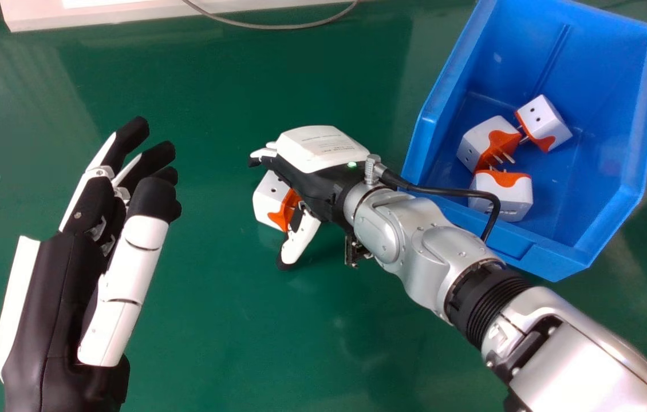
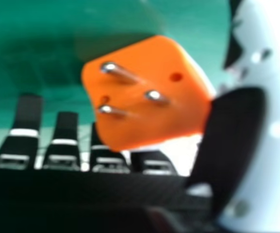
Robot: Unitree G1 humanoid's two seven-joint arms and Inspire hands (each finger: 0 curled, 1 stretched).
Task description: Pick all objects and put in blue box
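The white-and-orange adapter (image 1: 271, 201) seems to rest on the worktop (image 1: 214, 332) between the right robot hand's (image 1: 320, 150) thumb and straight, ungripping fingers, prongs (image 2: 154, 95) towards the palm, well apart from the left robot hand (image 1: 51, 303), so the right should close on it.

We have room over the glossy green tabletop (image 1: 226, 74), far left; the high-walled blue plastic box (image 1: 426, 117) blocks the right.

Three plugs (image 1: 486, 136) lie in the box (image 1: 592, 86) on the table (image 1: 214, 315), another plug (image 1: 267, 197) to the box's left
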